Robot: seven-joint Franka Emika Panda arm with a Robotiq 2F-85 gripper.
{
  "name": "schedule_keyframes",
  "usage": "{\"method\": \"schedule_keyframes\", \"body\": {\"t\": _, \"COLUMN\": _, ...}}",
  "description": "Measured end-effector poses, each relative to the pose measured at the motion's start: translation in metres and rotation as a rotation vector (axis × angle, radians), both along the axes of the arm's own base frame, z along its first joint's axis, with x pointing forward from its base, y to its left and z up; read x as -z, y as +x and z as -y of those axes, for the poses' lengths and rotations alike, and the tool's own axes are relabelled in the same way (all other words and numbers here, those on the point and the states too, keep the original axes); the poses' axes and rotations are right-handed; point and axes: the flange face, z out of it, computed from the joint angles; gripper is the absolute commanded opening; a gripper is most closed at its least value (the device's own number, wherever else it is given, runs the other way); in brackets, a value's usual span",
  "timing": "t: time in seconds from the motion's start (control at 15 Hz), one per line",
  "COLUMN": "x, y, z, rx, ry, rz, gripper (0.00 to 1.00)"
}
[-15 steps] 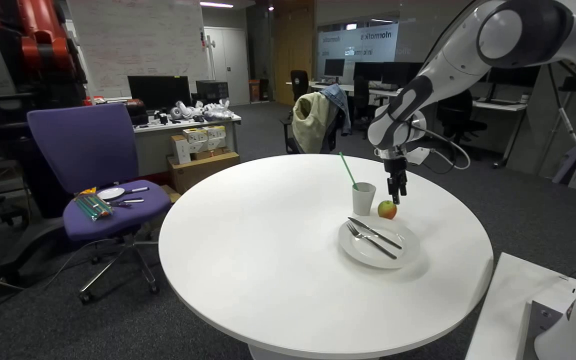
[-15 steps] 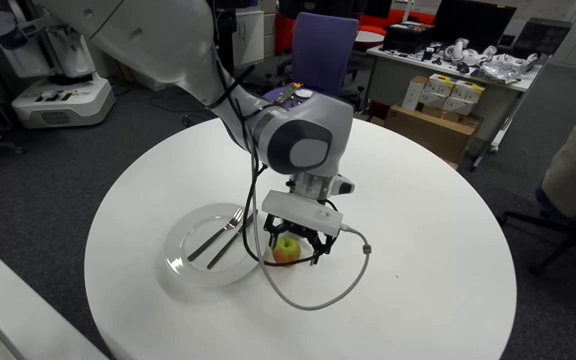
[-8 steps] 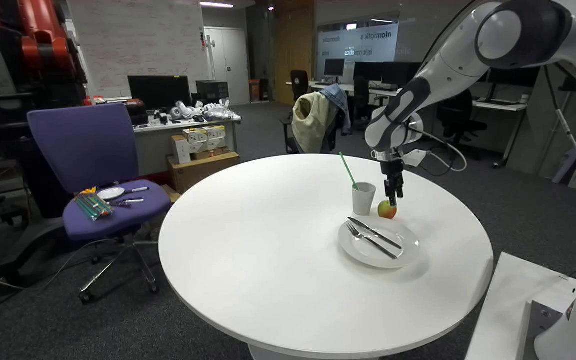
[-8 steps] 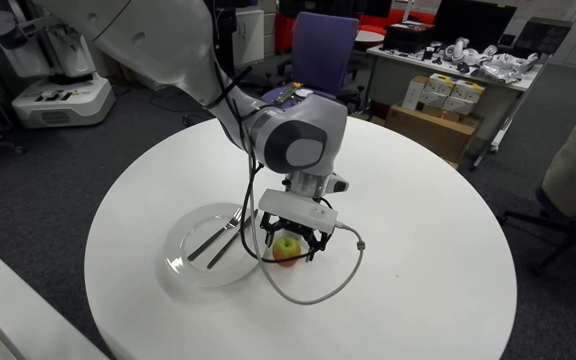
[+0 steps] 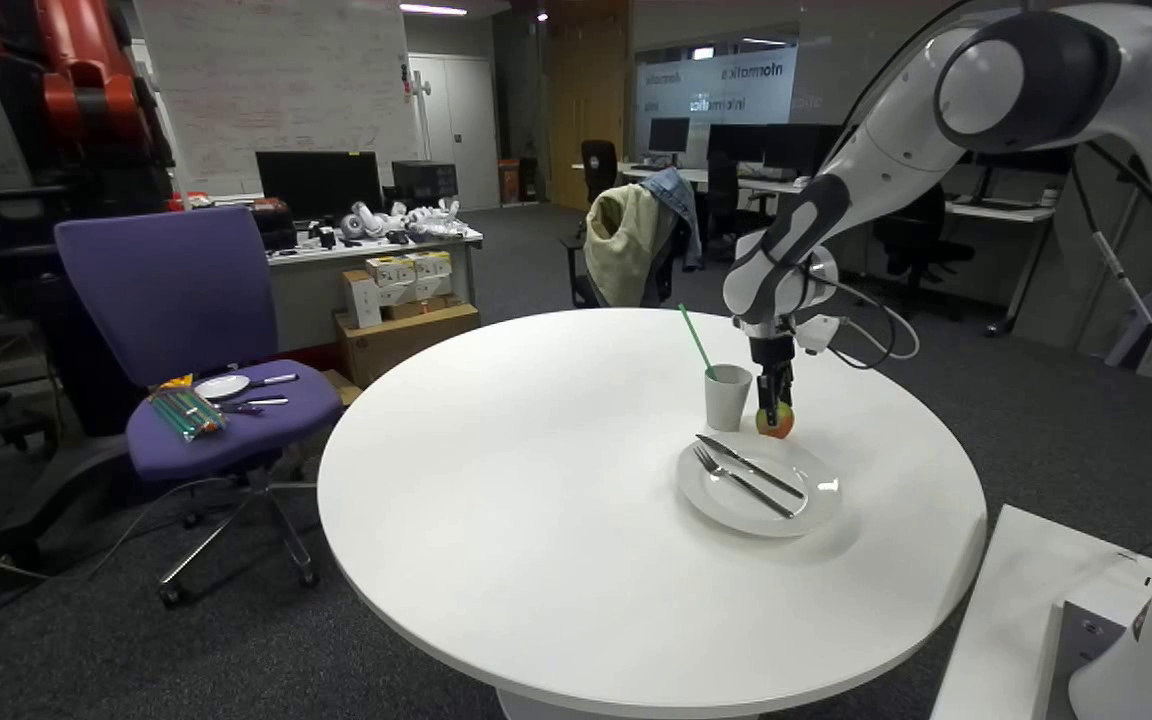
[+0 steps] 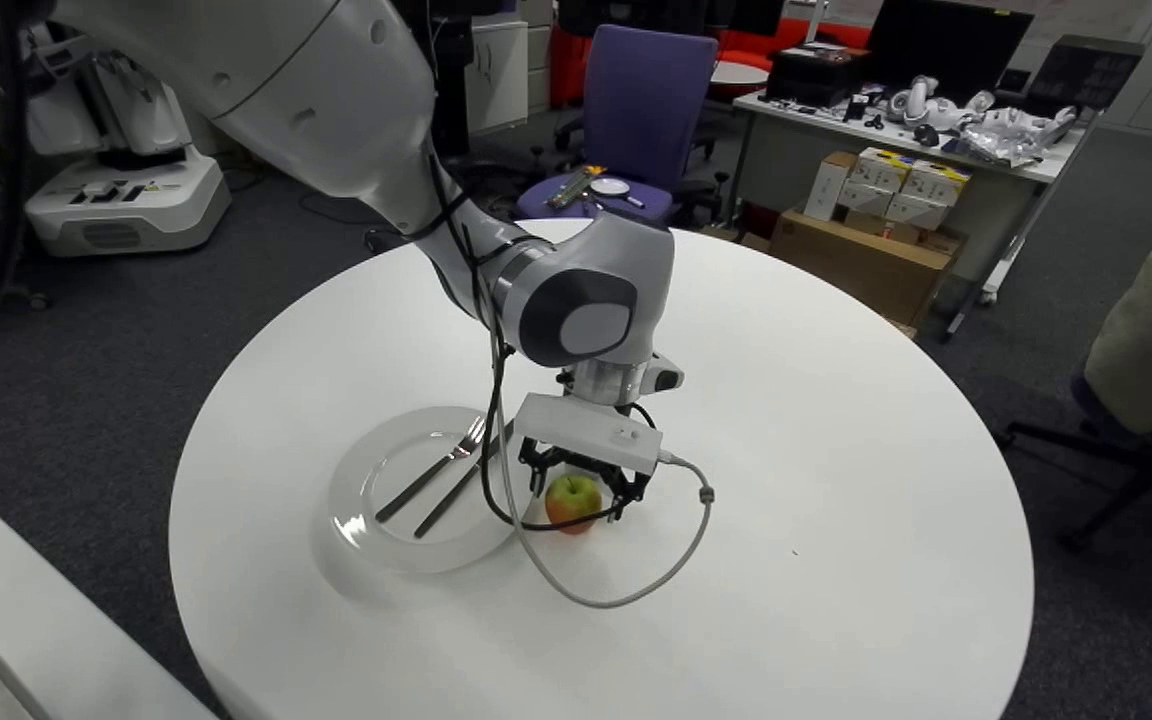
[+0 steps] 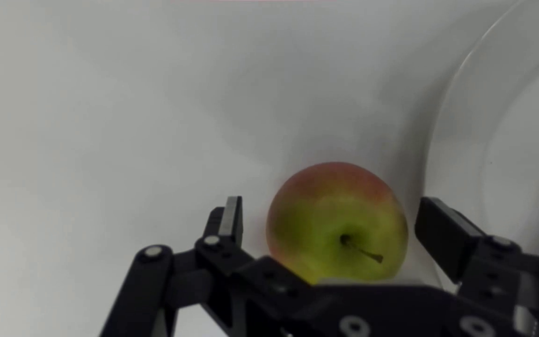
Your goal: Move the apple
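Note:
The apple, round and yellow-green with a red blush, stands on the white table in both exterior views (image 5: 784, 424) (image 6: 570, 494). In the wrist view the apple (image 7: 325, 210) shows its stem upward, between the two black fingers. My gripper (image 7: 333, 216) is open around the apple. A gap shows on each side of the fruit, wider on the left and narrow on the right. In both exterior views the gripper (image 5: 777, 410) (image 6: 577, 500) is low over the apple, with the fingertips beside it. Part of the apple is hidden by a finger and by the gripper body.
A white plate (image 5: 701, 503) with a fork (image 5: 736, 480) and a knife (image 5: 751, 466) lies close beside the apple; its rim (image 7: 452, 107) is near the right finger. A white cup (image 5: 726, 402) with a green straw (image 5: 696, 342) stands close by. A loose cable (image 6: 626, 603) hangs from the gripper.
My gripper has come down and shifted slightly sideways, so that its fingers are now beside the apple. The fingers stay open. The apple, plate and cup have not moved.

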Motion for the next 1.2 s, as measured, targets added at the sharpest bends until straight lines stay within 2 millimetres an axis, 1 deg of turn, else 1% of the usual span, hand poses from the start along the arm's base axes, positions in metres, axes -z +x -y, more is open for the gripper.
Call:
{"method": "schedule_keyframes", "body": {"t": 0.07, "x": 0.006, "y": 0.001, "z": -0.002, "rx": -0.005, "ry": 0.0, "rz": 0.004, "gripper": 0.74}}
{"method": "schedule_keyframes", "body": {"t": 0.13, "x": 0.01, "y": 0.002, "z": -0.004, "rx": -0.009, "ry": 0.001, "rz": 0.008, "gripper": 0.68}}
{"method": "schedule_keyframes", "body": {"t": 0.27, "x": 0.018, "y": 0.003, "z": -0.008, "rx": -0.016, "ry": 0.001, "rz": 0.015, "gripper": 0.52}}
{"method": "schedule_keyframes", "body": {"t": 0.33, "x": 0.02, "y": 0.004, "z": -0.009, "rx": -0.018, "ry": 0.001, "rz": 0.017, "gripper": 0.5}}
{"method": "schedule_keyframes", "body": {"t": 0.93, "x": 0.019, "y": 0.006, "z": -0.009, "rx": -0.02, "ry": 0.001, "rz": 0.022, "gripper": 0.5}}
{"method": "schedule_keyframes", "body": {"t": 1.2, "x": 0.011, "y": 0.007, "z": -0.009, "rx": -0.022, "ry": -0.009, "rz": 0.047, "gripper": 0.5}}
